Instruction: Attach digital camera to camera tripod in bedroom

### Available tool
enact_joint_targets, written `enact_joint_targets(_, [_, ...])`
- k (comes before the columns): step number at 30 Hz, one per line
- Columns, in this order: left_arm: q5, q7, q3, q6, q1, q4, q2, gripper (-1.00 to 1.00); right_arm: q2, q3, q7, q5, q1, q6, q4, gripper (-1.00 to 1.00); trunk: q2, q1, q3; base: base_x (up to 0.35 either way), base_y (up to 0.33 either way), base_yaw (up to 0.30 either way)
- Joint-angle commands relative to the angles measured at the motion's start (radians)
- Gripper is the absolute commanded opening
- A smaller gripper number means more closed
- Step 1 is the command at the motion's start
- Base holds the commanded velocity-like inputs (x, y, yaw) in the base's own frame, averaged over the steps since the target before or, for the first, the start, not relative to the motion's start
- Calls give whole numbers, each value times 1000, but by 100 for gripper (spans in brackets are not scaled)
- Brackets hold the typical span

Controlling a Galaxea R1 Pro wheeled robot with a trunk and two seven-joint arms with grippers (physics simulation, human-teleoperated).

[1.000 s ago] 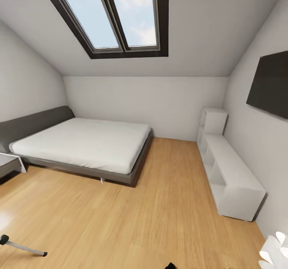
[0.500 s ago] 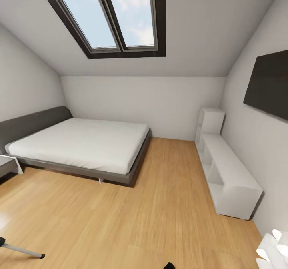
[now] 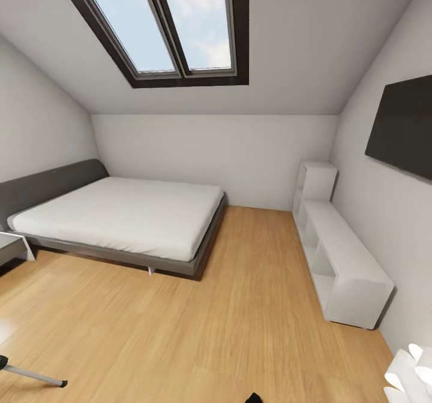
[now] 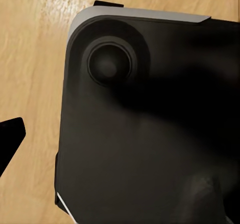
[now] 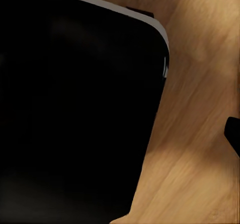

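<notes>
Bedroom: grey-framed bed (image 3: pixel 126 217) left, white cube shelves (image 3: pixel 339 253) right, skylight (image 3: pixel 168 28) overhead. Camera tripod (image 3: pixel 33 376) leg on floor (image 3: pixel 198 331), near-left corner. View unchanged since half-second ago. End effector states: cannot tell.

We see a light wood floor (image 3: pixel 240 331) with a smooth, faintly glossy grain. The bed (image 3: pixel 120 217) carries a matt white cloth top on a matt grey frame. The cube shelves (image 3: pixel 345 265) look like smooth, matt white board. A tripod leg (image 3: pixel 33 377) shines like silver metal with a black foot. In both wrist views a dark base plate (image 4: pixel 150 134) looks like matt black plastic, perhaps, though the view is murky.
</notes>
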State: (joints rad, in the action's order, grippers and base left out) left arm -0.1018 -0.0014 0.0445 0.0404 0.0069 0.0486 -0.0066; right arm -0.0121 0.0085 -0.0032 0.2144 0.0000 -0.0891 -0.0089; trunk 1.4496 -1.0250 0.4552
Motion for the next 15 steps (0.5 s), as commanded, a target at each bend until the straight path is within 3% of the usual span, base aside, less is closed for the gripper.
enact_joint_targets(1, [-10,0,4,1,1,1,-1,100,0,0,-1,18,0,-3,0,100,0,0,1,0,0,0])
enact_joint_targets(7, [-34,0,6,1,1,1,-2,100,2,-1,-1,66,0,-3,0,100,0,0,1,0,0,0])
enact_joint_targets(12, [-81,0,6,1,1,1,-1,100,2,-1,-1,83,0,-5,0,100,0,0,1,0,0,0])
enact_joint_targets(15, [-132,0,5,1,0,1,-1,100,1,-1,-1,84,0,-6,0,100,0,0,1,0,0,0])
